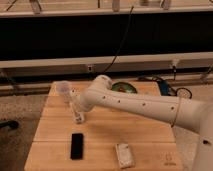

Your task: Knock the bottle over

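The slim clear bottle shows as a pale, slightly slanted shape on the wooden table, just right of and in front of the wider translucent cup. My white arm reaches in from the right across the table. Its gripper hangs down at the arm's left end, right by the bottle and well above the table top. The arm's end hides part of the bottle, so I cannot tell whether it stands upright or leans.
A black phone lies flat near the front left. A small white packet lies at the front middle. A green bowl sits at the back behind the arm. Cables lie at the back right corner.
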### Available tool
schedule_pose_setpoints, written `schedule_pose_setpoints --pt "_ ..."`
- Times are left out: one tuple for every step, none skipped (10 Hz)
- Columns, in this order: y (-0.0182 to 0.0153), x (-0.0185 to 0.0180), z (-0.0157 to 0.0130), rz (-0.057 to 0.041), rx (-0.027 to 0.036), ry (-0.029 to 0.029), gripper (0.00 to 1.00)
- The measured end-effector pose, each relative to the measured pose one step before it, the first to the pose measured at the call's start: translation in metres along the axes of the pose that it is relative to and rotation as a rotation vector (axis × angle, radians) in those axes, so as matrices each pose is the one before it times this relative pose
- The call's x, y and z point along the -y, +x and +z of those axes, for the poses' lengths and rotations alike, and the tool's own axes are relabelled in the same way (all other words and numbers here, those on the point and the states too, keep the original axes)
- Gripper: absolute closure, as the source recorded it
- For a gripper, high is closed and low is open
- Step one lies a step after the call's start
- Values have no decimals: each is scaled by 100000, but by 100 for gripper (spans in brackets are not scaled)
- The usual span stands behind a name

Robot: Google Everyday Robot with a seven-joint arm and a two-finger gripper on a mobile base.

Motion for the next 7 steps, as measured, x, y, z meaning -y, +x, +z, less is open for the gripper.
schedule_pose_setpoints --pt "-52 382 291 -719 204 147 100" --pt "8 335 332 -796 569 171 100" --pt "13 171 185 -422 397 61 100" --pt "73 156 260 -400 725 -37 100" --pt "220 62 254 -142 932 -182 100" --pt "186 89 277 -309 1232 -123 100" --pt "67 -190 -53 -880 39 -133 100"
